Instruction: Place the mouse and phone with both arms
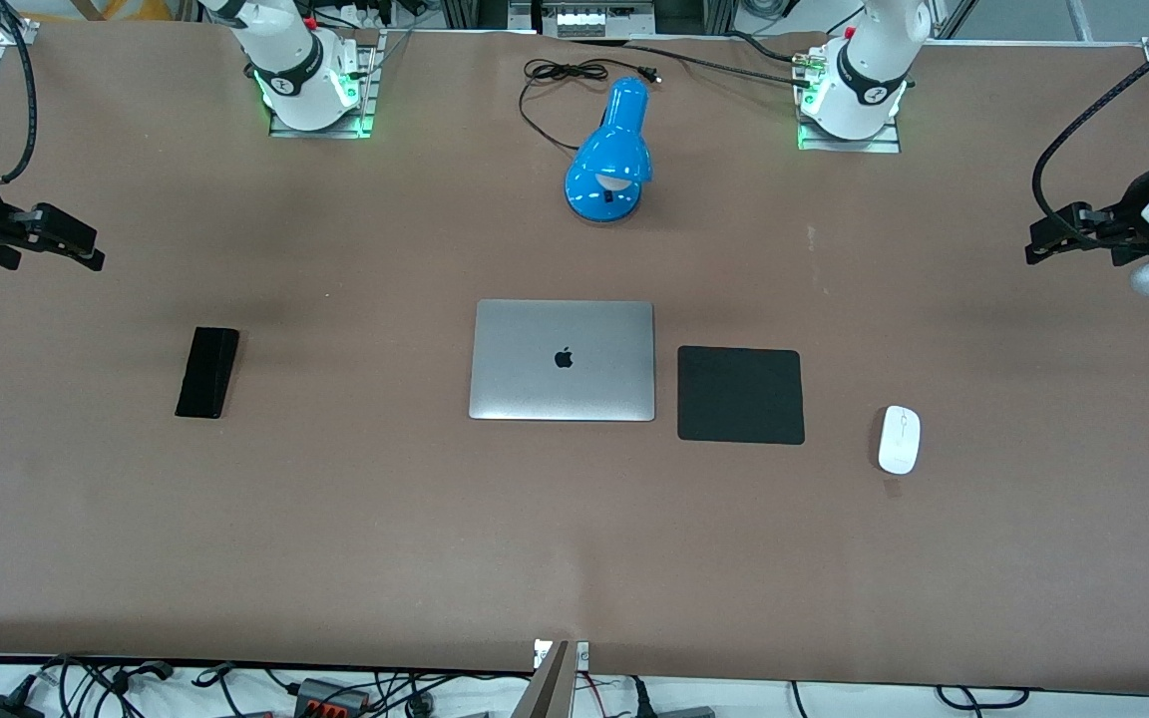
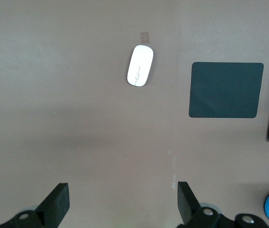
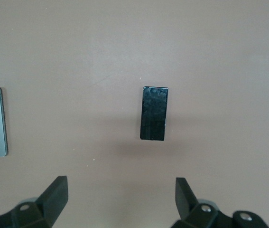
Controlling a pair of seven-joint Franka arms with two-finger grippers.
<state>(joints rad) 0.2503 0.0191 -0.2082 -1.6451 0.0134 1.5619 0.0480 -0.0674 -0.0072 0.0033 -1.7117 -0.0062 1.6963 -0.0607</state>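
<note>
The white oval mouse (image 1: 900, 439) lies on the table toward the left arm's end, beside the black pad; it also shows in the left wrist view (image 2: 140, 65). The black phone (image 1: 207, 372) lies flat toward the right arm's end and shows in the right wrist view (image 3: 153, 113). My left gripper (image 1: 1038, 244) hangs open and empty over bare table at the left arm's end (image 2: 123, 199), apart from the mouse. My right gripper (image 1: 86, 249) hangs open and empty over bare table at the right arm's end (image 3: 121, 197), apart from the phone.
A closed silver laptop (image 1: 563, 360) lies mid-table with a black square pad (image 1: 740, 395) beside it, between laptop and mouse. A blue desk lamp (image 1: 612, 160) with its black cord lies between the arm bases. The brown table (image 1: 574, 558) stretches wide toward the front camera.
</note>
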